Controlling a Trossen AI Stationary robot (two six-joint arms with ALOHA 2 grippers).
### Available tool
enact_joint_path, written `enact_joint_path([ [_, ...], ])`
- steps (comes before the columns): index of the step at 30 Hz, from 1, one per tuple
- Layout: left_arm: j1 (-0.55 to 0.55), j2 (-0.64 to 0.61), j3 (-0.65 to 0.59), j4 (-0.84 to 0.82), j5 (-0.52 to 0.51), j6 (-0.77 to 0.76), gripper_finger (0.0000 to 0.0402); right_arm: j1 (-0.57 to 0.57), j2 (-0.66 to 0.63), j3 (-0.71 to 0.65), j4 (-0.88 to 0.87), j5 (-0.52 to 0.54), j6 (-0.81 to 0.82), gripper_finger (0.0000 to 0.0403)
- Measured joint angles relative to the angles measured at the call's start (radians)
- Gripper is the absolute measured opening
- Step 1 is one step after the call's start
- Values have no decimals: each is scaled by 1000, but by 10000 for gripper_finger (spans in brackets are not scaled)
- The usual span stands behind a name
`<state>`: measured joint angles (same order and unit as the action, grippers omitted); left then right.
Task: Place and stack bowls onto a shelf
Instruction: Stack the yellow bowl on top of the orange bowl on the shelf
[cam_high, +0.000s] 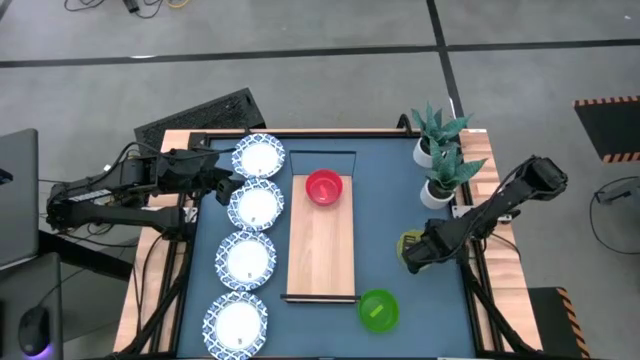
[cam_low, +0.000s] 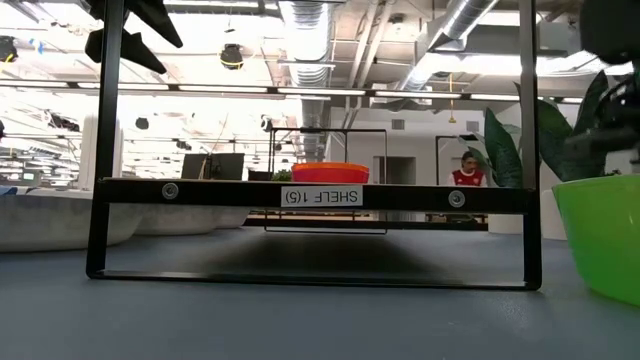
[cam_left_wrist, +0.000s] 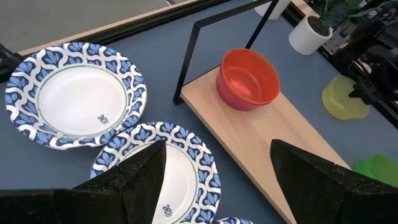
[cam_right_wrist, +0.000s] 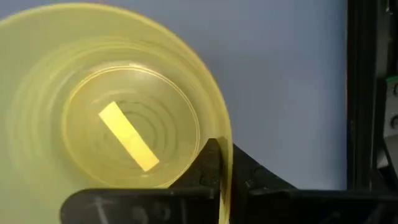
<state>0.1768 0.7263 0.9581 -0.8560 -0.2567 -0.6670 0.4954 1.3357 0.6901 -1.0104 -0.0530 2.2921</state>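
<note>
Four white dishes with blue patterned rims (cam_high: 252, 205) lie in a row along the table's left side. The light wooden shelf (cam_high: 322, 255) lies mid-table inside a black frame, and the red bowl (cam_high: 323, 187) stands on its far end. The green bowl (cam_high: 378, 310) rests on the table by the shelf's near right corner. No purple bowl shows. My left gripper (cam_high: 222, 188) is open beside the second dish from the far edge (cam_left_wrist: 180, 168), touching nothing. My right gripper (cam_high: 410, 255) is shut on the yellow bowl (cam_high: 412, 244) at the table's right side. My right gripper pinches the yellow bowl's rim (cam_right_wrist: 224, 146), one finger (cam_right_wrist: 208, 165) inside the bowl and the other (cam_right_wrist: 261, 177) outside its wall. The bowl's opening faces the wrist camera. Whether it is lifted clear of the table does not show.
Two potted plants in white pots (cam_high: 440, 160) stand at the far right corner, just beyond my right arm. The shelf's black frame (cam_low: 320, 195) rises around the board. A bare strip of blue tabletop (cam_high: 385, 220) lies between the shelf and the yellow bowl.
</note>
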Motion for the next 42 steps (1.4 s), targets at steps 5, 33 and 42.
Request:
enact_joint_path([
  [5, 0, 0, 0, 0, -1, 3, 272, -45, -9, 148, -135, 49, -88, 22],
  [33, 0, 0, 0, -1, -4, 2, 272, -776, 270, 751, 156, 95, -1322, 22],
  [42, 0, 0, 0, -9, -4, -1, 272, -804, 394, 750, 257, 1, -1353, 22],
])
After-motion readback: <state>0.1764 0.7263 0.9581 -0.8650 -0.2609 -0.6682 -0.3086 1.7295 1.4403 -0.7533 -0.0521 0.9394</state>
